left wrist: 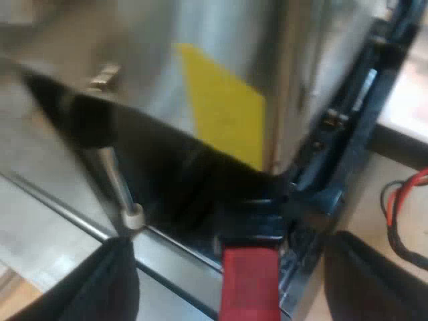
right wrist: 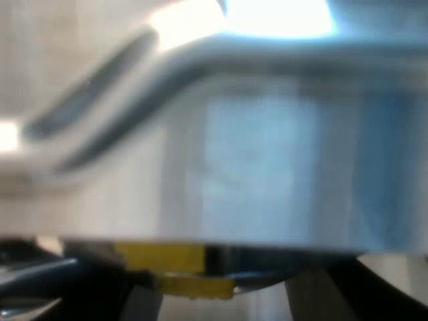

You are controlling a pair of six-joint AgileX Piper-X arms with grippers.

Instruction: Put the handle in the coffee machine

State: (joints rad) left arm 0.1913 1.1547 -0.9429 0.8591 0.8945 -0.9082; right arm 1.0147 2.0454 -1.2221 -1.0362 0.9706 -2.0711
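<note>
The espresso machine [left wrist: 221, 60] fills my left wrist view at close range, a steel body with a yellow label [left wrist: 224, 110]. The holder's dark handle with its red end [left wrist: 249, 284] sticks out from the dark recess under the machine's front. My left gripper [left wrist: 231, 267] is open, one finger on each side of the red end, neither touching it. In my right wrist view a steel face of the machine [right wrist: 254, 167] is very near, with a yellow label [right wrist: 160, 257] at its lower edge. My right gripper [right wrist: 221, 301] looks open, with nothing between its fingers.
A thin steam wand with a white tip [left wrist: 132, 217] hangs beside the handle. The machine's steel drip tray [left wrist: 60, 221] lies under it. Beyond the machine's corner a pale tabletop [left wrist: 374, 200] shows.
</note>
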